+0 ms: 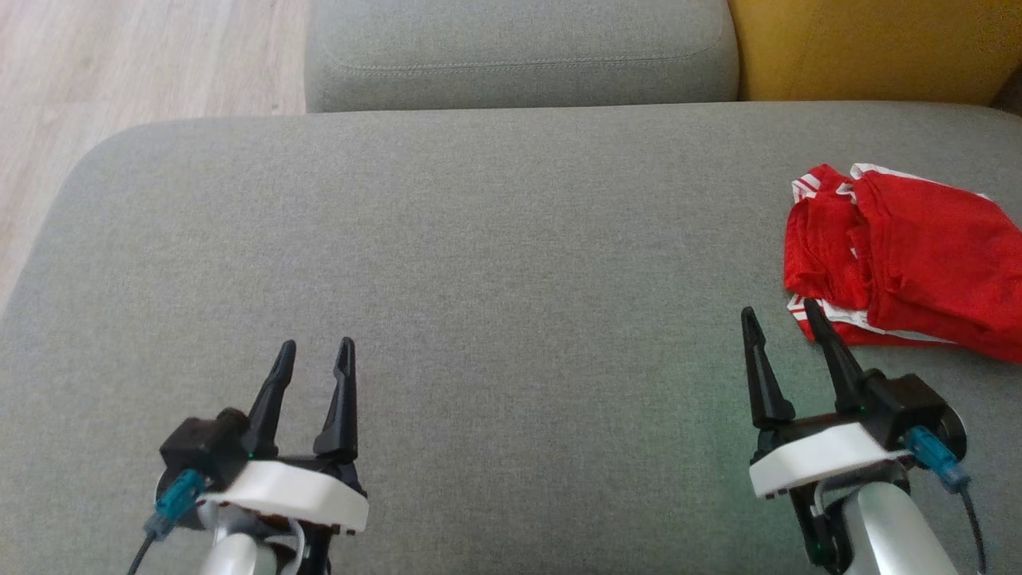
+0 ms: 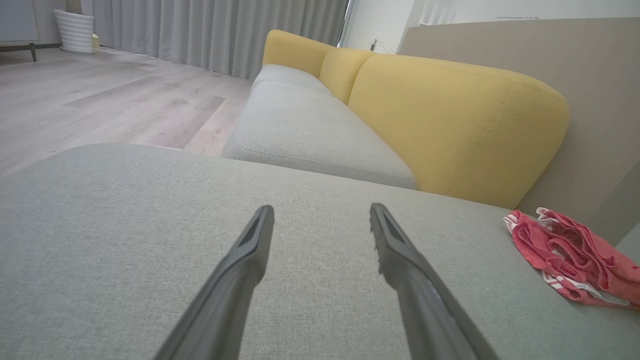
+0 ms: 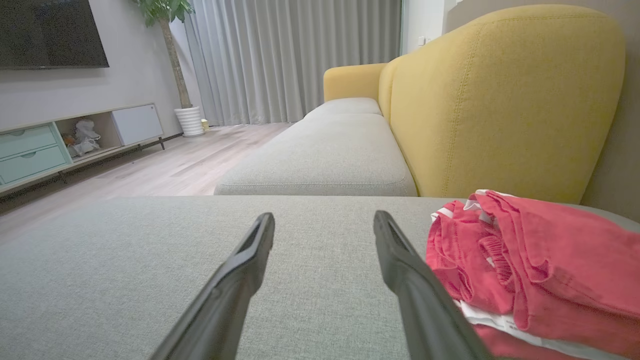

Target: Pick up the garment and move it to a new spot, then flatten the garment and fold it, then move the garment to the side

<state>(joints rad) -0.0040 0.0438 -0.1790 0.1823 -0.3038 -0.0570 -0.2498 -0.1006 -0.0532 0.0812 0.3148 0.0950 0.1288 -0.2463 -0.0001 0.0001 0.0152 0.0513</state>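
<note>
Spread wide and holding nothing, the left jaws and the right jaws both point away from the robot over the broad grey woven sofa seat (image 1: 479,239), one pair at the near left, the other at the near right. Only bare grey cloth shows between the long dark fingers (image 1: 838,355) of either pair.

Just past the right jaws, ahead and to their right, lies the red garment with white stripes (image 1: 918,255), folded in a compact stack of layers on the seat's right side, below the yellow upholstered backrest (image 1: 870,48). In the head view the tip of the right pair's outer finger overlaps the garment's near left corner; whether it touches the cloth I cannot tell. From the right wrist the garment (image 3: 540,250) sits close beside that finger. From the left wrist the garment (image 2: 565,250) is well apart, off to the right.

Its long axis seems to run across the seat, slanting slightly toward the robot, though its right end is cut off by the picture's edge. The right arm is plainly the nearer one, so a pick-up would likely call for a short reach forward and rightward, then a carry left toward the middle of the seat.

Farther out sit a second grey cushion (image 1: 519,56) and pale wood floor (image 1: 120,64)
</note>
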